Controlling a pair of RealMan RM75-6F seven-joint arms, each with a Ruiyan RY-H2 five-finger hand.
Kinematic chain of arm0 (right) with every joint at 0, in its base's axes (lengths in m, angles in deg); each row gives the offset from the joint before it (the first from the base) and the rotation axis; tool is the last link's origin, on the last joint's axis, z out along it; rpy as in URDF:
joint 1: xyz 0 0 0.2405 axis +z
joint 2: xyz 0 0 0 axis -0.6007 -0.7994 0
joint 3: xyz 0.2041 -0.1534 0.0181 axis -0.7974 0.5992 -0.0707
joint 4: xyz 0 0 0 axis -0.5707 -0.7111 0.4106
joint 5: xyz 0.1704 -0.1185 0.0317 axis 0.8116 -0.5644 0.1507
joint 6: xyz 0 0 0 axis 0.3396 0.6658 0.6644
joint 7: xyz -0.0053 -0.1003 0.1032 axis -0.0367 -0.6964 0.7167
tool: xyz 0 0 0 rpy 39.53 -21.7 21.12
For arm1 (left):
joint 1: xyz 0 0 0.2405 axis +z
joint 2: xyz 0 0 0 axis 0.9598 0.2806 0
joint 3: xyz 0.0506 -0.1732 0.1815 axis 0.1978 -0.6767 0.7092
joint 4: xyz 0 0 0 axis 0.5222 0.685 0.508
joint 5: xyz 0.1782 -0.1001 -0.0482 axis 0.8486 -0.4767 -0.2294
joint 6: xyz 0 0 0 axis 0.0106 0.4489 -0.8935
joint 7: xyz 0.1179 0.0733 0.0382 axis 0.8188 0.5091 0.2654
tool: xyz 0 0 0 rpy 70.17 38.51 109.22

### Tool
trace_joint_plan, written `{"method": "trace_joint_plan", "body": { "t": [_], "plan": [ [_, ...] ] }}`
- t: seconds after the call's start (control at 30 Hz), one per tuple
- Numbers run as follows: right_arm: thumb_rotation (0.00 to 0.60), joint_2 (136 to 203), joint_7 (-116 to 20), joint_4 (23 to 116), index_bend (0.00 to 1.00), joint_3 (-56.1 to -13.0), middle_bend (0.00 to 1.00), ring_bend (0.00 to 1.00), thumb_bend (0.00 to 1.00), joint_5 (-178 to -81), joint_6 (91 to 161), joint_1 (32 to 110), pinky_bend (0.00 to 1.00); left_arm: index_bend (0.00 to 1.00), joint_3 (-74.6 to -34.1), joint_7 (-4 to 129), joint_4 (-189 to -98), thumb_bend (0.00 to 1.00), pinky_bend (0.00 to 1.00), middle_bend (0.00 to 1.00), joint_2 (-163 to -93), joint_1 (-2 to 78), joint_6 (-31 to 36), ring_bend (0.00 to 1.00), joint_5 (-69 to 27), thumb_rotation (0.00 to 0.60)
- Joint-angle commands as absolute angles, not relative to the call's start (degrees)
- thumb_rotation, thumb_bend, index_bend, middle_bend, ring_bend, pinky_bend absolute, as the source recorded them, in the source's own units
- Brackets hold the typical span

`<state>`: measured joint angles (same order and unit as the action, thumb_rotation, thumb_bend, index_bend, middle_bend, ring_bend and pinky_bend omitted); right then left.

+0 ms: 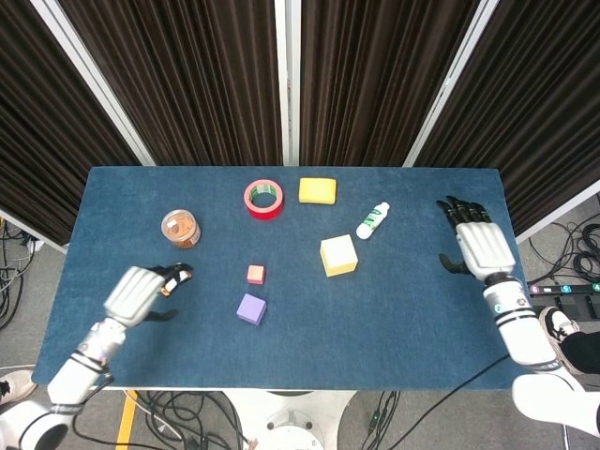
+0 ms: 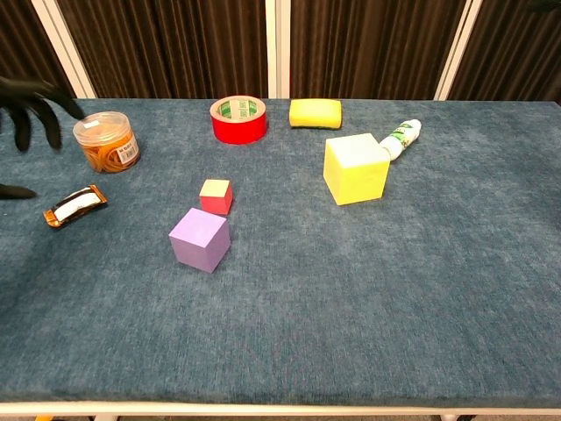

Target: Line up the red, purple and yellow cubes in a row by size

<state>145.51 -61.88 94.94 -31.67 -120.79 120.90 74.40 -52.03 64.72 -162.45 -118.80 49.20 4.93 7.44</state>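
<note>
The large yellow cube (image 1: 338,255) (image 2: 356,167) stands alone right of the table's centre. The small red cube (image 1: 255,274) (image 2: 216,196) sits left of it, with the mid-sized purple cube (image 1: 250,308) (image 2: 200,239) just in front of the red one. My right hand (image 1: 476,246) is open over the table's right edge, far from the yellow cube, and shows only in the head view. My left hand (image 1: 139,292) (image 2: 26,101) hovers open over the left side of the table, above a small wrapped bar, its fingers spread and holding nothing.
A red tape roll (image 2: 238,118) and a yellow sponge (image 2: 315,112) lie at the back. A small white bottle (image 2: 401,139) lies behind the yellow cube. A jar of rubber bands (image 2: 106,141) and a wrapped bar (image 2: 75,205) sit at the left.
</note>
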Motion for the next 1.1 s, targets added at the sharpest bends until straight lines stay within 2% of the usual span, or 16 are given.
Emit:
{"method": "trace_joint_plan", "body": {
  "t": [0.03, 0.27, 0.57, 0.9, 1.1],
  "plan": [
    [0.6, 144.6, -60.2, 94.7, 0.0, -31.6, 0.0, 0.0, 0.24, -122.1, 121.3, 73.0, 0.0, 0.33, -51.9, 67.6, -162.0, 0.19, 0.94, 0.78, -122.8, 44.6, 11.0, 0.81, 5.6, 0.6],
    [0.6, 144.2, -58.4, 93.6, 0.0, -31.8, 0.0, 0.0, 0.24, -123.5, 120.3, 71.7, 0.0, 0.33, -53.4, 73.8, -159.8, 0.19, 0.98, 0.85, -129.0, 40.5, 16.1, 0.85, -1.2, 0.6],
    [0.6, 144.9, -56.1, 91.2, 0.0, -32.0, 0.0, 0.0, 0.24, -124.4, 118.6, 70.6, 0.0, 0.33, -54.5, 78.5, -158.2, 0.2, 0.98, 0.88, -134.1, 36.7, 19.5, 0.88, -8.8, 0.6],
    [0.6, 144.9, -54.6, 89.9, 0.0, -32.5, 0.0, 0.0, 0.24, -125.2, 117.7, 69.6, 0.0, 0.43, -54.1, 82.5, -156.3, 0.28, 0.98, 0.9, -137.9, 34.9, 18.6, 0.89, -13.5, 0.6],
    [0.6, 144.7, -53.8, 89.8, 0.0, -32.9, 0.0, 0.0, 0.24, -125.7, 117.6, 69.0, 0.0, 0.54, -54.4, 82.4, -158.7, 0.3, 0.98, 0.91, -137.8, 34.8, 16.7, 0.9, -14.3, 0.6]
  ]
}}
